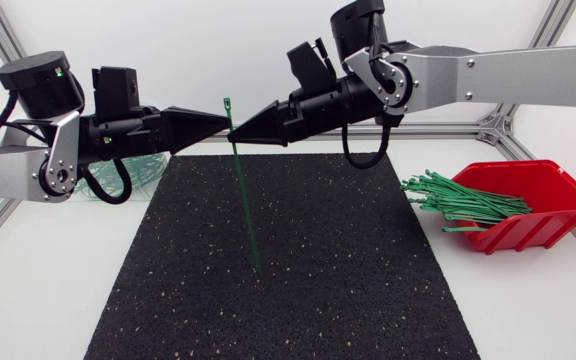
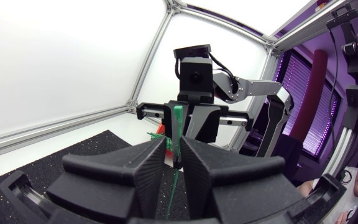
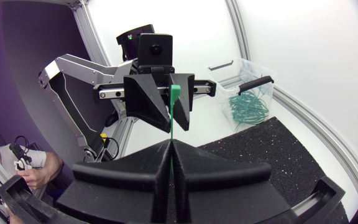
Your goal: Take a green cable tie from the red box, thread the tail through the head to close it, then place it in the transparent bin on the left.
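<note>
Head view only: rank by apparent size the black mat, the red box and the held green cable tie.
1. black mat
2. red box
3. green cable tie: thinnest by far. Its length rivals the box's width, but it hangs raised, nearer the camera, so that comparison is unsure.

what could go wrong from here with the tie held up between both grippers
1. The right gripper pinches the green cable tie a little below its head. Most of the strap hangs free, so it may swing or twist in the grip.
2. The left gripper looks open around the tie. Letting go with the right before it closes would likely drop the tie onto the mat.
</note>
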Available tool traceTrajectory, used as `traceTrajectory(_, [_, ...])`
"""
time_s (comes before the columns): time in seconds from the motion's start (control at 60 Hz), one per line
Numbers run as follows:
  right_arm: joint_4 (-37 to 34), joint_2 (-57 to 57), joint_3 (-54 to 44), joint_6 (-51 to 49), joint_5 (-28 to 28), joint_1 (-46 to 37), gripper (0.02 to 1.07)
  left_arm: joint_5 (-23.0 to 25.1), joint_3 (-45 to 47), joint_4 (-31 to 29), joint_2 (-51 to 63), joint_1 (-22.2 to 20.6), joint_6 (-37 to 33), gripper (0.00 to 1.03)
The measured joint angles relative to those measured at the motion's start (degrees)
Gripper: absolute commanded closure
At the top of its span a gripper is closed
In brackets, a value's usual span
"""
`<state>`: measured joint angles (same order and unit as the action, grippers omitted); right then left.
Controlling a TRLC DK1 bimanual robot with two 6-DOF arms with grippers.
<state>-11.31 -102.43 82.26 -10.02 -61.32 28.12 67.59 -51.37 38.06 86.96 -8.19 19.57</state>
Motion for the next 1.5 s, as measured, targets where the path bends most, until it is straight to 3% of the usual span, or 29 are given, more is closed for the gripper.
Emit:
traceTrajectory(0.8, [0.0,0.0,-0.7,0.0,0.0,0.4,1.01,0.0,0.0,0.8,0.1,0.1,1.5,0.84])
traceTrajectory(1.067, [0.3,0.0,-0.7,0.0,0.0,0.7,1.01,0.0,0.0,0.9,0.1,-0.2,1.7,0.89])
traceTrajectory(1.167, [0.5,0.0,-0.7,0.0,0.0,0.7,1.01,0.0,0.0,0.9,0.1,-0.2,1.7,0.96])
traceTrajectory(1.5, [1.1,-0.2,-0.9,0.7,0.3,0.7,1.01,0.1,0.0,1.0,0.1,-0.2,1.7,1.00])
